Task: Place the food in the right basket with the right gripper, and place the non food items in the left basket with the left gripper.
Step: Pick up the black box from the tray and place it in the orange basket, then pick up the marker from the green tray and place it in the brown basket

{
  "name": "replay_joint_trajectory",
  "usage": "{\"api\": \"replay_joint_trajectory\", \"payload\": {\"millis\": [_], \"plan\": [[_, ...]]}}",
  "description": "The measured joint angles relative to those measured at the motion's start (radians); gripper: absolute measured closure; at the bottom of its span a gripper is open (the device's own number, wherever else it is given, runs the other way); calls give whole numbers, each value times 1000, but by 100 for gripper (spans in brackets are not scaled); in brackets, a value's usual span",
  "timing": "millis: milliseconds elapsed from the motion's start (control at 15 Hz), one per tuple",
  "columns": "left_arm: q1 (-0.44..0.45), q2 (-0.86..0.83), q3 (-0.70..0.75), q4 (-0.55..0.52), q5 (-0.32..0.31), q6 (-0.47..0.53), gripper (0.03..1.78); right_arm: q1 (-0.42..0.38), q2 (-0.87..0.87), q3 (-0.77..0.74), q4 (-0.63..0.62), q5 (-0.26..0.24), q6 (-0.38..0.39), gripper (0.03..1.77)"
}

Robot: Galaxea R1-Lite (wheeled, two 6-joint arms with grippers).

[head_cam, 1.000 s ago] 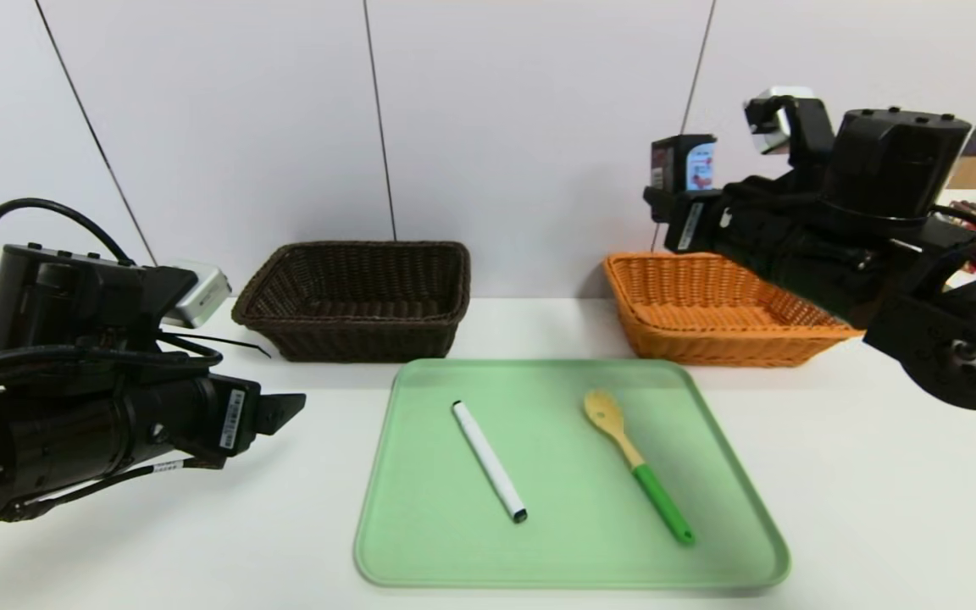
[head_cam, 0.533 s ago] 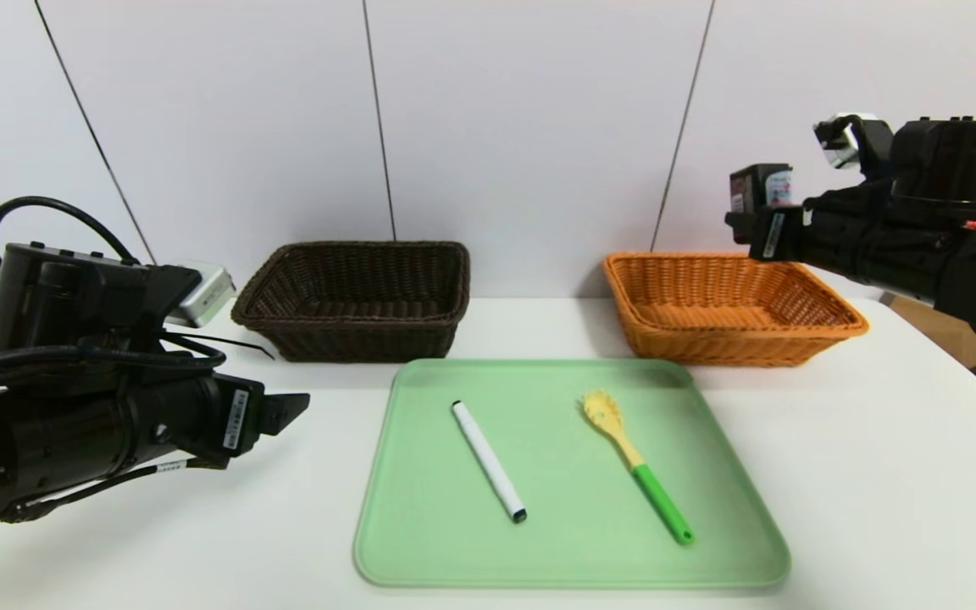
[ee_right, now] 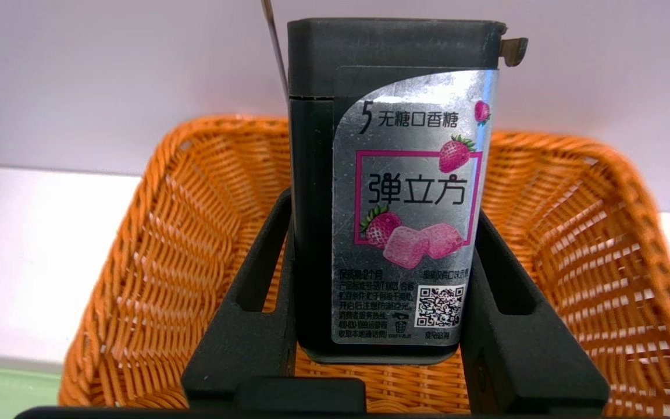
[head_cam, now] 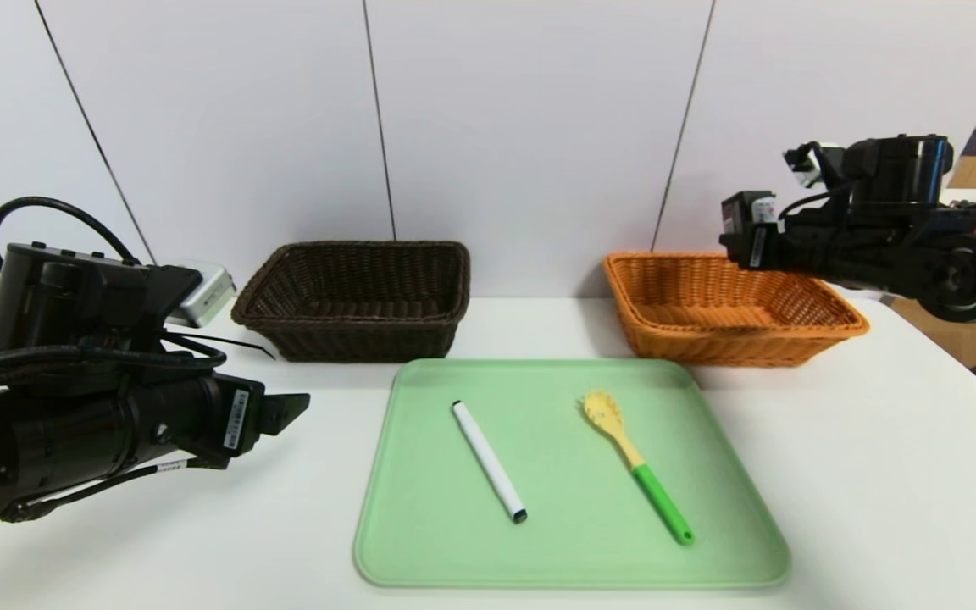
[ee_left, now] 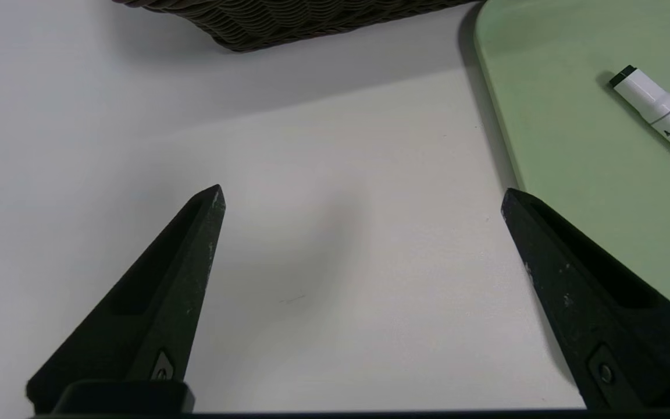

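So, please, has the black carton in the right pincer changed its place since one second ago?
Yes. In the head view, the black carton is now lower and farther right, closer above the orange basket.

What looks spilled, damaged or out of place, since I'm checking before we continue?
Nothing stands out: the marker and spoon lie on the tray, and both baskets sit upright.
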Motion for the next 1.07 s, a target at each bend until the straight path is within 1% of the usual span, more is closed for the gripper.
{"api": "replay_joint_trajectory", "payload": {"millis": [67,133,200,400,533,600,733,867,1067], "plan": [[0,0,0,0,0,0,12,0,13,-6,4,1,0,106],[0,0,0,0,0,0,12,0,23,-8,6,1,0,101],[0,0,0,0,0,0,12,0,30,-9,6,1,1,89],[0,3,-1,0,0,0,12,0,40,-11,12,3,1,63],[0,4,-3,0,0,0,12,-1,35,-11,29,3,1,51],[0,4,-5,0,0,0,12,-1,24,-11,59,3,1,46],[0,4,-7,0,2,0,12,5,-24,-20,167,2,-2,38],[0,2,-9,1,8,0,12,13,-100,-55,338,-1,-9,31],[0,-6,-23,9,42,2,12,22,-235,-116,625,-15,-15,24]]}}
